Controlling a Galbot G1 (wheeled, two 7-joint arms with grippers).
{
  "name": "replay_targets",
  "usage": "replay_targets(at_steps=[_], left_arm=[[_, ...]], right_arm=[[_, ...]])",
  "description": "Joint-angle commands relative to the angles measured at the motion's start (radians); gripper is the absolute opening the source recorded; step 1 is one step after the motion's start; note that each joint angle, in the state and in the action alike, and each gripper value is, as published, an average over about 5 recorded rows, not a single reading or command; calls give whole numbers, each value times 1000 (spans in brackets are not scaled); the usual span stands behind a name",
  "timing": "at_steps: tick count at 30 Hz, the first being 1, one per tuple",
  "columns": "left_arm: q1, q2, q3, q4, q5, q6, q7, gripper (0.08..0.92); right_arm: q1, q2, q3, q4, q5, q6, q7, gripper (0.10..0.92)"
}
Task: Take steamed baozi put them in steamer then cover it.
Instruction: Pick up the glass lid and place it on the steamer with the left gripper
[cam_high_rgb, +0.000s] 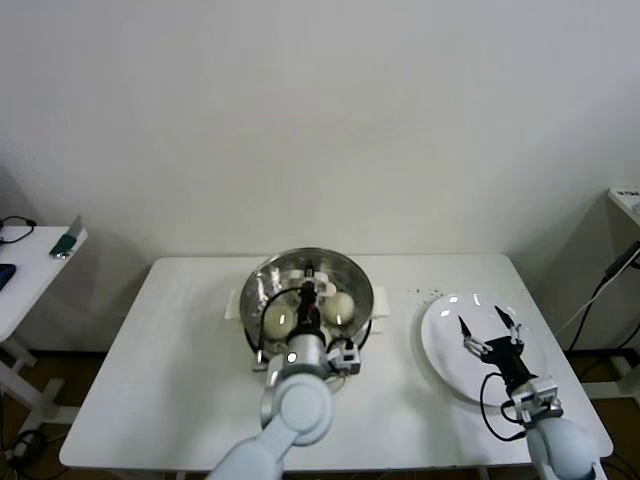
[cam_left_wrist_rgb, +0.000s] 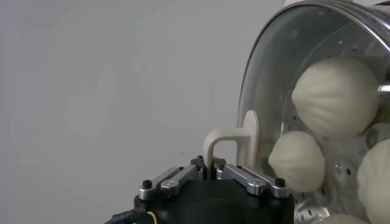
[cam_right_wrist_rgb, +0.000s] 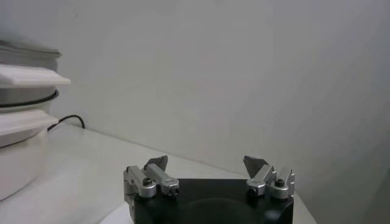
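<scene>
The steamer (cam_high_rgb: 362, 300), a shiny steel pot on a cream base, stands at the back middle of the white table. Cream-white baozi (cam_high_rgb: 340, 307) lie inside; in the left wrist view several baozi (cam_left_wrist_rgb: 335, 94) show through the glass lid (cam_left_wrist_rgb: 268, 73). My left gripper (cam_high_rgb: 312, 292) is over the steamer and shut (cam_left_wrist_rgb: 209, 163) on the lid's cream handle (cam_left_wrist_rgb: 231, 141). I cannot tell whether the lid rests fully on the pot. My right gripper (cam_high_rgb: 489, 326) is open and empty (cam_right_wrist_rgb: 206, 163) above the flat white plate (cam_high_rgb: 445, 350). The steamer's side also shows in the right wrist view (cam_right_wrist_rgb: 24, 122).
Small dark crumbs (cam_high_rgb: 425, 293) lie on the table between steamer and plate. A low side table (cam_high_rgb: 30, 255) with small objects stands at the far left. A shelf edge and cables (cam_high_rgb: 615, 265) are at the far right.
</scene>
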Motion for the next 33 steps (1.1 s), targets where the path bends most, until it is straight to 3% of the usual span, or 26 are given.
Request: replay_targets(at_steps=[1,25,28,33], left_arm=[[1,-9,6,17,2,49,-11,150],[0,2,2,16,-66,49,-37,153],[5,17,-2,-17,-72,49,-37,199],[26,44,-5,-88,-83,49,-31,345]], right_arm=[[1,4,2,-2,-3,2,-2,823],[-3,16,15,-3,-15,2,-7,823],[-5,14,18,2,-15,-21,2,823],[-8,11,15,22,-13,-85,13,823]])
